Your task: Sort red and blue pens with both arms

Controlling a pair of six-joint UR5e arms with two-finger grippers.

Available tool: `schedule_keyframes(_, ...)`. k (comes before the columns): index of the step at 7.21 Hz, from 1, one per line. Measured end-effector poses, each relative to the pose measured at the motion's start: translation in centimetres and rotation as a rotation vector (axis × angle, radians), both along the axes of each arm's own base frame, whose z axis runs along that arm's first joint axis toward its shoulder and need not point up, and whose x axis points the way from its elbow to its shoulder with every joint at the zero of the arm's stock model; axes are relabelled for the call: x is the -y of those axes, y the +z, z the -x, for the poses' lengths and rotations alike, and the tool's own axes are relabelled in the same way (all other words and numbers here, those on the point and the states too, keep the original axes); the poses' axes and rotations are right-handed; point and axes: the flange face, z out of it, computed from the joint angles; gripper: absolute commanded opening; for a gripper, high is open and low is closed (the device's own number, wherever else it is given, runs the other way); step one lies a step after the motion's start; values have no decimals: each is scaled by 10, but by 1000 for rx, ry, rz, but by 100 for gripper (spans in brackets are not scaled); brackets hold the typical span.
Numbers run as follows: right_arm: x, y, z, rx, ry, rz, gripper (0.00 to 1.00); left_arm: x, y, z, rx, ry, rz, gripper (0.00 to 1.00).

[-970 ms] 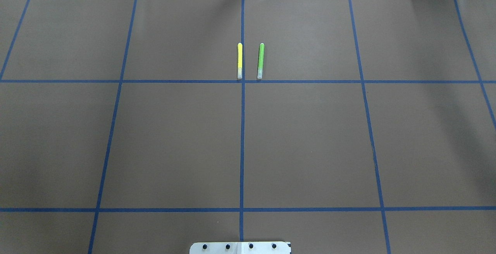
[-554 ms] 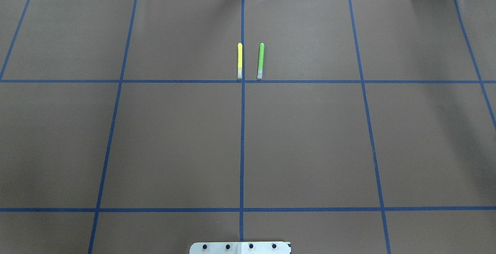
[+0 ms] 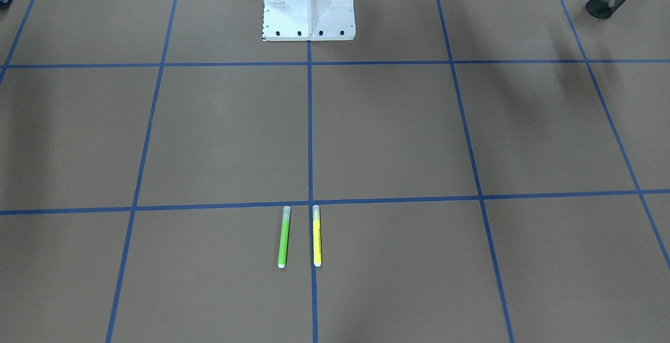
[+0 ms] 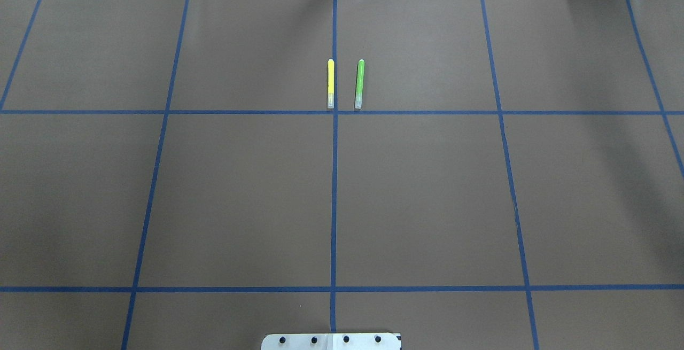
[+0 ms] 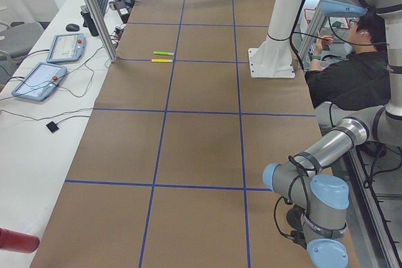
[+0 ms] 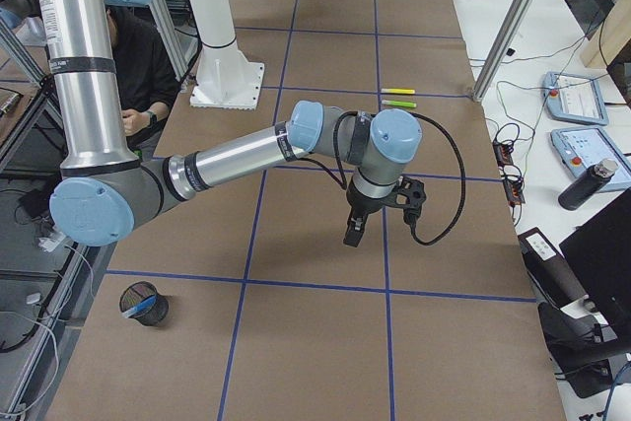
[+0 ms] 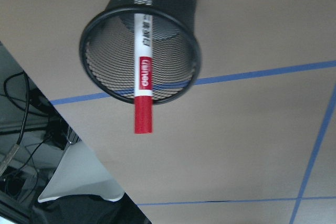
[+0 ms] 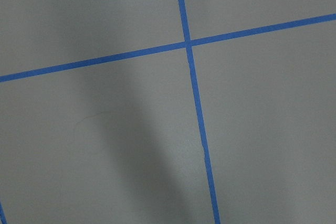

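The red pen [image 7: 143, 77] stands in a black mesh cup [image 7: 83, 51] that fills the upper middle of the left wrist view. Its red cap pokes out past the rim and its white barrel leans against the wire. In the front-facing view this cup sits in the upper right corner. I judge the pen light, stiff and smooth-skinned, so it would slip or swing if pinched off-centre. If I had to lift it, I would close across the cap just beyond the rim, the only part free of the mesh. I would then pull straight along the pen's axis so the barrel does not drag the light cup over. The left gripper shows at the lower right of the left-side view, but I cannot say how its jaws stand. The right gripper [image 6: 357, 229] hangs pointing down over bare brown paper in the middle of the right-side view. It is spread wide open, and its wrist camera shows only 2 crossing tape lines. A second mesh cup [image 6: 158, 318] at the lower left of that view holds something blue, which I take to be the blue pen [image 6: 138, 305], though it is too small to be sure. The green marker [image 4: 359, 84] and yellow marker [image 4: 331, 84] lie side by side, not touching, in the upper middle of the overhead view, and they are not part of the sort. Judged from this, both pens look placed.
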Motion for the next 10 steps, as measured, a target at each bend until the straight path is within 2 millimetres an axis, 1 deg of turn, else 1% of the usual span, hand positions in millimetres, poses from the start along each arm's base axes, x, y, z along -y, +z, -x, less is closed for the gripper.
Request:
schedule_keyframes(2,2,-2,1,-3,10,8,100,63,-66,36,127,-17,-178,100)
schedule_keyframes(3,2,-2,2,-2,10,11,100,93,-91,52,204,-19,-279,100)
schedule_keyframes(4,2,-1,3,-1,10,11,100,122,-106,62,286,-7,-413,100)
schedule_keyframes(5,4,-3,4,-2,8,2,100,151,-116,65,368,23,-568,100)
schedule_keyframes(6,6,-5,4,-3,7,-23,100,180,-124,59,437,63,-717,100)
schedule_keyframes(7,10,-8,5,-5,5,-63,100,208,-134,45,488,104,-853,100)
schedule_keyframes(8,14,-11,5,-5,4,-110,100,234,-146,29,519,143,-978,100)
schedule_keyframes(9,17,-11,8,0,0,-144,100,262,-164,9,526,190,-1091,100)
schedule_keyframes(10,19,-3,14,6,-10,-149,100,289,-184,-11,519,231,-1179,100)
